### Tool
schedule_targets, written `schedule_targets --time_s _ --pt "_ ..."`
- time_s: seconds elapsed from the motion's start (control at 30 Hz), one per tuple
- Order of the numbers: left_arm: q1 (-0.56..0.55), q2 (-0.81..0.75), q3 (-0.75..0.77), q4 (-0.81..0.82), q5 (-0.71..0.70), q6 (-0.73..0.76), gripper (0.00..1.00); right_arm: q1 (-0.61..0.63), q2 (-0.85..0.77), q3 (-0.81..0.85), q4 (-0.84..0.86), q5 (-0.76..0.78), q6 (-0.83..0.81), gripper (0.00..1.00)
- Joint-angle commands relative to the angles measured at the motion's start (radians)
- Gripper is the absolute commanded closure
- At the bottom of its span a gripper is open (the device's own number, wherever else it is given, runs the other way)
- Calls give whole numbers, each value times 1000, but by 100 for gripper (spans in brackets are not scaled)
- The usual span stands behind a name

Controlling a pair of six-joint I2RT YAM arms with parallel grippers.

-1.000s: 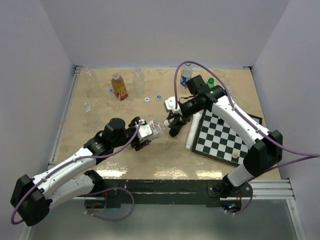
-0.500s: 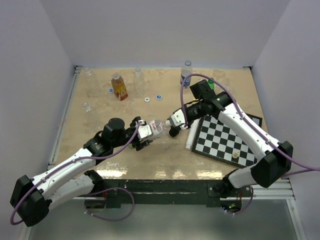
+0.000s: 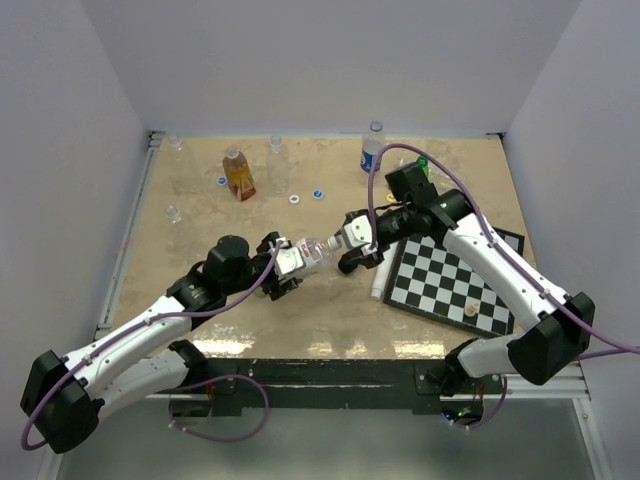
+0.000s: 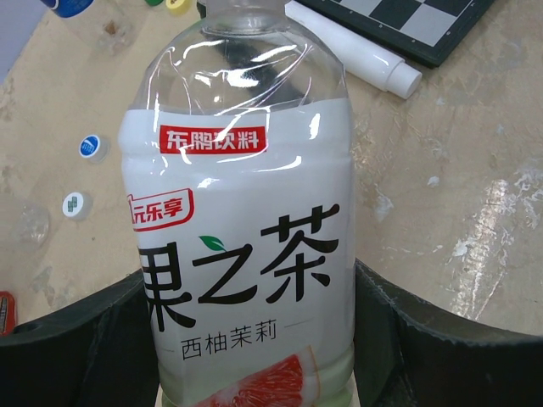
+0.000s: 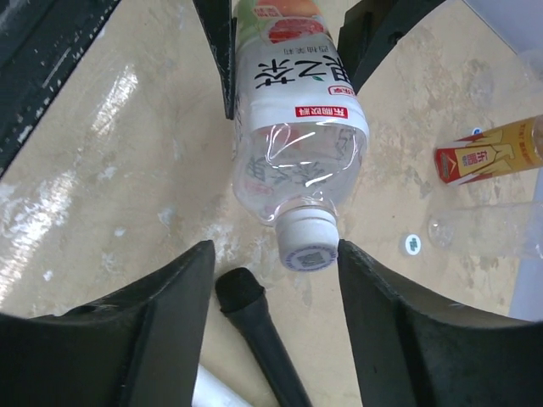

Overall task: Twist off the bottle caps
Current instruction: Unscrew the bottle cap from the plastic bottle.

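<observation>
The clear bottle [image 4: 246,254] carries a white label with black characters, a red banner and a pink fruit picture. Its cap [image 5: 307,240] is white. At lower right the chessboard [image 3: 450,275] has black and white squares; the bench [image 3: 200,210] is mottled beige.

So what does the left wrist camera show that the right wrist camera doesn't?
Only the left wrist view shows the corner of the chessboard. Only the right wrist view shows the white cap still on the held bottle, a black stick lying just below it, and part of a red-yellow labelled bottle at the right edge. Both show the same clear bottle with its white label, and at least one loose cap on the beige table.
</observation>
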Motion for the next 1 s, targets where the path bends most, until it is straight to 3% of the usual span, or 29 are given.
schedule_targets --time_s 0.0,0.43,0.77,0.97 --pt "8 -2 17 27 -24 -10 100 -21 -39 1 32 -59 184 35" --pt "8 0 18 29 -20 -13 100 -142 -111 -25 -19 -39 386 33" --pt "8 -2 20 29 -25 -18 100 -148 -59 50 -43 -104 566 33" --pt "8 -3 20 27 -25 -18 100 -150 -48 50 133 -58 884 30"
